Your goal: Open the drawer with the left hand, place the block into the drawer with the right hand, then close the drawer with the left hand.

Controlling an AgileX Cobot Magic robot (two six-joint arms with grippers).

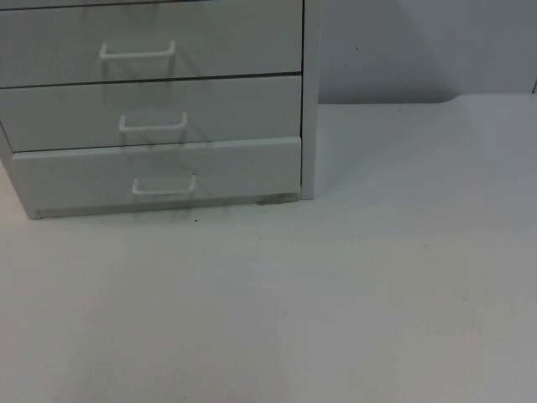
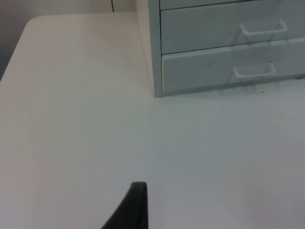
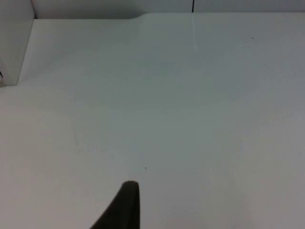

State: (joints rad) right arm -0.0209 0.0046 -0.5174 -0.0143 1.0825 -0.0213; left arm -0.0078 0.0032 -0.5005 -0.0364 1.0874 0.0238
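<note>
A pale grey drawer cabinet (image 1: 159, 109) stands on the white table at the back left. Three drawer fronts show, each with a white bar handle. The bottom drawer (image 1: 159, 172) with its handle (image 1: 164, 186) looks shut or very nearly so, its front a touch proud of the middle drawer (image 1: 151, 113). My left gripper (image 2: 136, 205) hovers over bare table well in front of the cabinet's left corner (image 2: 155, 71), apart from the bottom drawer (image 2: 228, 71). My right gripper (image 3: 126, 205) hangs over open table to the right of the cabinet's side (image 3: 14, 43).
The white table top (image 1: 377, 294) spreads wide in front of and to the right of the cabinet. A grey partition wall (image 1: 419, 42) closes the back. The table's left edge (image 2: 14, 57) curves away near the wall.
</note>
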